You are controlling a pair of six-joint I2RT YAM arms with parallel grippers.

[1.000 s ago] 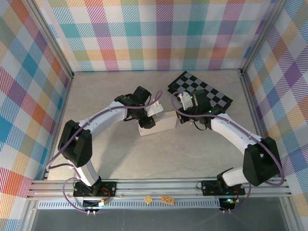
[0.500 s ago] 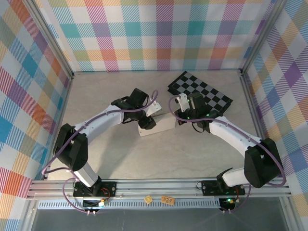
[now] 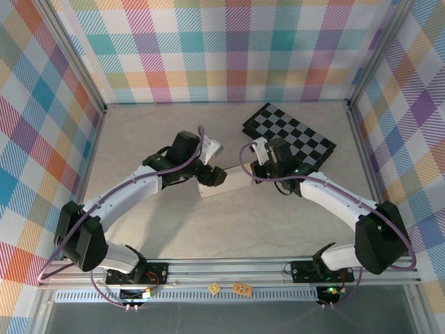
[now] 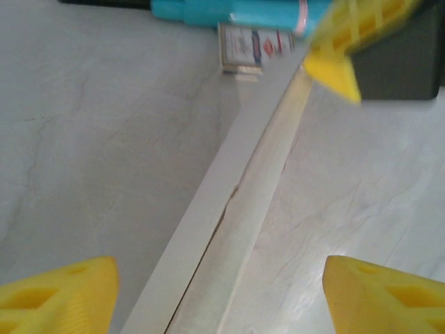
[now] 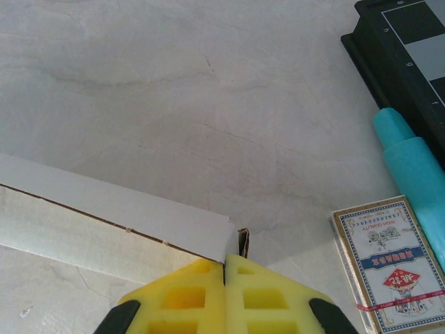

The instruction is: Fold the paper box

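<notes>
Overhead view: the paper box (image 3: pixel 233 182) lies near the middle of the table (image 3: pixel 278 223), just in front of the checkered board (image 3: pixel 290 136). The two arm heads cover its ends, so its full outline cannot be traced.

Left wrist view: the left gripper (image 4: pixel 221 296) stands with its yellow fingers (image 4: pixel 59 292) spread wide, one on each side of a long white wall of the box, neither touching it. Only the fingertips enter at the lower edge, and the picture is somewhat blurred.

Right wrist view: the right gripper (image 5: pixel 224 296) has its fingers pressed together at the end corner of that wall. It appears to pinch the thin card, though the seam hides the contact itself. Just beside it lie a pack of cards (image 5: pixel 386 261) and a blue pen (image 5: pixel 410 174), both cut off by the frame.
</notes>
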